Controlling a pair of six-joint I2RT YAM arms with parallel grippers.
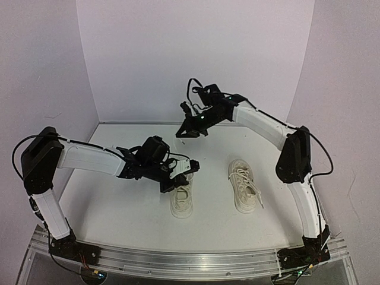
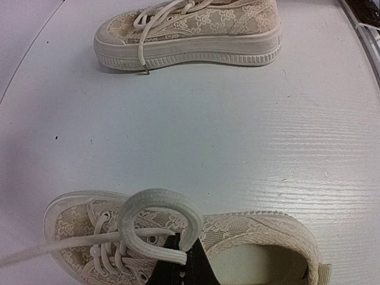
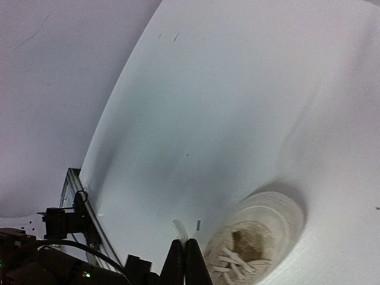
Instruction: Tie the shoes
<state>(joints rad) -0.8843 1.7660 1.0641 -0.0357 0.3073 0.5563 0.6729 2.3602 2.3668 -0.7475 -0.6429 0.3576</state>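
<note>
At lower centre the left gripper (image 2: 181,262) pinches a lace loop (image 2: 155,205) upright over the shoe (image 2: 267,233); the right gripper (image 3: 183,256), clamped on the lace tip (image 3: 180,228), likely tensions it

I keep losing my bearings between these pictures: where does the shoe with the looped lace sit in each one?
Top: shoe at centre, just below the left arm.
Left wrist: shoe along the bottom edge, lace looped above it.
Right wrist: shoe at bottom right, seen from above; probably the same one.
Shared landmark: the white table.
</note>
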